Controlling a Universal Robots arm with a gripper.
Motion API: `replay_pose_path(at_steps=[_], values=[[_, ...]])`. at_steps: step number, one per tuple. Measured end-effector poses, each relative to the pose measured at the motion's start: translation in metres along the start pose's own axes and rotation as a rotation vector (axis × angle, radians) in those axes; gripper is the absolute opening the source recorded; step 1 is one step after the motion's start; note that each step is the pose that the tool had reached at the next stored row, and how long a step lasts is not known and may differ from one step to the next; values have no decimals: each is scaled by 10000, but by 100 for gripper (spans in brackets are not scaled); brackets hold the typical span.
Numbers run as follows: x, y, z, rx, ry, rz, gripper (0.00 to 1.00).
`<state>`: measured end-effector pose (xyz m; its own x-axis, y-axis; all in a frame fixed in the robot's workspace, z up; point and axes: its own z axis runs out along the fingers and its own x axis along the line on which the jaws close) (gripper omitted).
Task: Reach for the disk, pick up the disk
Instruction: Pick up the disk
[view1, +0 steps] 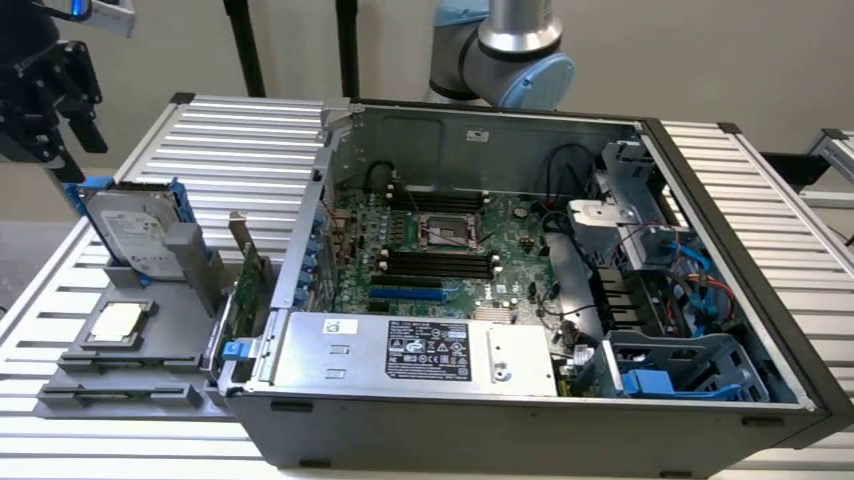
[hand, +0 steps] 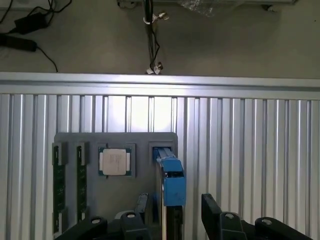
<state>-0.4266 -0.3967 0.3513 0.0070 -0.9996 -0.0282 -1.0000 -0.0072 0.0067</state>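
Observation:
The disk (view1: 134, 235) is a silver-grey hard drive with a white label in a blue frame. It stands on edge in a slot of the grey holder (view1: 80, 390) at the exterior view's left. My black gripper (view1: 60, 135) hangs above it and a little toward the exterior view's left, clear of the disk. In the wrist view the disk (hand: 172, 182) is seen edge-on as a blue strip. My gripper (hand: 175, 217) is open, with one of its fingers (hand: 214, 212) on each side of that strip and nothing held.
A small square chip (view1: 118, 322) (hand: 115, 162) lies in the holder beside the disk, with memory sticks (hand: 59, 185) further along. The open computer case (view1: 561, 440) fills the middle of the ribbed aluminium table (view1: 234, 130); it holds a silver box with a black label (view1: 427, 350).

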Motion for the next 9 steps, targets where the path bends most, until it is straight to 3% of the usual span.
replay_pose_path(at_steps=[9], values=[[5, -1, 166, -4, 0, -209, 54]])
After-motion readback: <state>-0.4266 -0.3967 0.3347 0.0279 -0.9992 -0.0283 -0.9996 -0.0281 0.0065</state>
